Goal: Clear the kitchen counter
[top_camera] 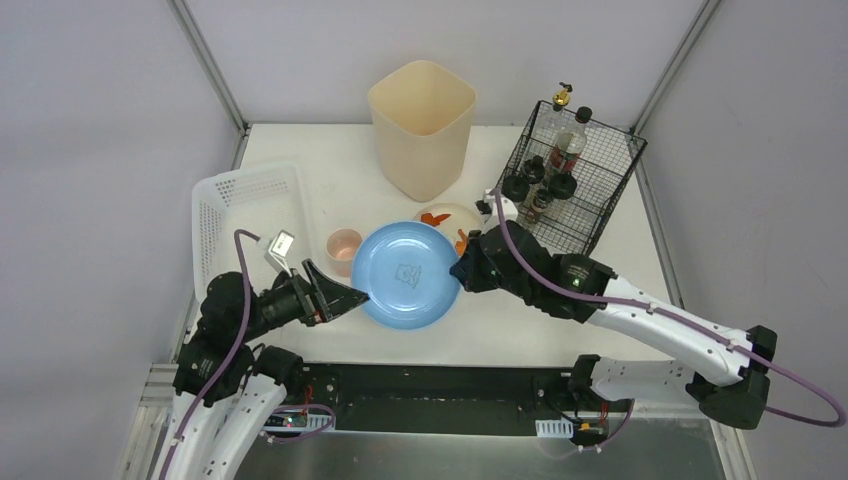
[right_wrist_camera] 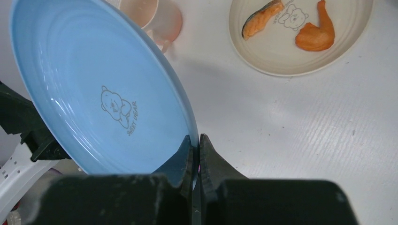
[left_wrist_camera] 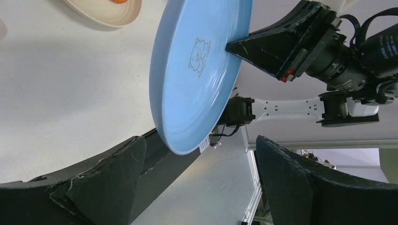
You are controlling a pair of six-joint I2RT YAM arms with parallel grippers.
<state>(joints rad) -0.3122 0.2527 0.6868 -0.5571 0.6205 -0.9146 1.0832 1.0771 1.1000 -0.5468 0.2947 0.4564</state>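
Note:
A blue plate (top_camera: 408, 273) with a bear print is held tilted above the white kitchen counter (top_camera: 520, 330). My right gripper (top_camera: 462, 268) is shut on its right rim; the right wrist view shows both fingers (right_wrist_camera: 187, 157) pinching the rim of the plate (right_wrist_camera: 103, 93). My left gripper (top_camera: 358, 296) is open at the plate's left rim. In the left wrist view the plate's (left_wrist_camera: 197, 70) lower edge hangs at the level of the spread fingertips (left_wrist_camera: 136, 145) without touching them.
A cream plate (top_camera: 447, 218) with orange food pieces and a pink cup (top_camera: 344, 244) sit on the counter behind the blue plate. A white perforated basket (top_camera: 245, 205) stands at the left, a beige bin (top_camera: 422, 125) at the back, and a black wire rack (top_camera: 575, 180) with bottles at the right.

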